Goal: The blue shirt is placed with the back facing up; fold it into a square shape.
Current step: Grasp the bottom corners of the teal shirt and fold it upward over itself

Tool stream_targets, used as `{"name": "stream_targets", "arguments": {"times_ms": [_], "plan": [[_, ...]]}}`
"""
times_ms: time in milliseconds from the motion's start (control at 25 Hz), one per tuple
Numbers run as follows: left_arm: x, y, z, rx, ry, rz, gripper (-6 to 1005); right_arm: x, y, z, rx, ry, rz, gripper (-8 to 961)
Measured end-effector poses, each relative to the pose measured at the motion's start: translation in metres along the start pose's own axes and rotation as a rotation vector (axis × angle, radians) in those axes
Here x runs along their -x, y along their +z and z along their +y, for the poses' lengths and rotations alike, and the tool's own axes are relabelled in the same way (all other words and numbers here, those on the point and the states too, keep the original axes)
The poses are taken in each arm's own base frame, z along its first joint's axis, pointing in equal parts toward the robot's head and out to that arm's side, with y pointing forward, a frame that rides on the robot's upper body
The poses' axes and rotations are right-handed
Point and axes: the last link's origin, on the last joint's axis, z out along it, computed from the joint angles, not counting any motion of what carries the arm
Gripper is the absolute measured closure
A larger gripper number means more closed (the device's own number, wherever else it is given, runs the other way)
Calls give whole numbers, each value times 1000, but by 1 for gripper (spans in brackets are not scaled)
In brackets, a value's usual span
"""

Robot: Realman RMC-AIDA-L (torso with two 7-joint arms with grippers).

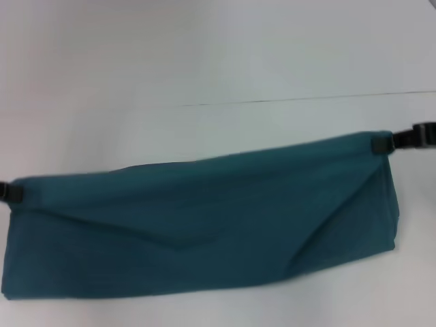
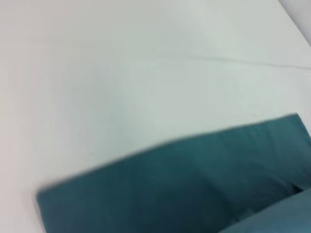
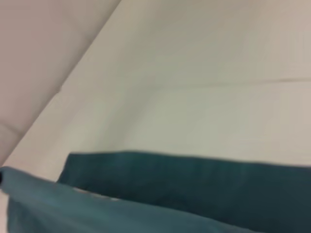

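The white table (image 1: pixel 204 54) fills every view and has on or above it only the blue shirt (image 1: pixel 204 231), which hangs over its near half, its far edge held up by both grippers, as a long, narrow band running from the robot's left to its right, plain side up, with diagonal creases where layers overlap. Judging by that shape, the lengthwise folds are done and the band has yet to be doubled end over end into a square. The right gripper (image 1: pixel 383 144) is clenched on the shirt's far right corner, and the left gripper (image 1: pixel 8 193) grips the far left corner at the picture's edge. No container of any kind is visible
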Motion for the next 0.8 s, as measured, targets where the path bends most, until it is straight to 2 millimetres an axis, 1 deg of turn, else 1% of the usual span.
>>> {"name": "stream_targets", "arguments": {"times_ms": [80,120,160,320,520,640,800], "plan": [[-6,5,-2,-33,13,18,942,5,7,-5,-22,14,-29,862],[-9,9,-4,-59,22,27,942,9,16,-10,-46,30,-57,863],[-12,12,-5,-80,28,35,942,9,16,-10,-46,30,-57,863],[-20,31,-10,-184,70,53,943,13,37,-18,-106,47,-80,862],[-21,52,-16,-263,90,57,943,13,64,-22,-169,42,-70,862],[-20,61,-19,-290,96,63,942,12,79,-22,-199,31,-65,862],[-20,70,-23,-337,105,83,940,10,93,-25,-254,27,-59,862]]}}
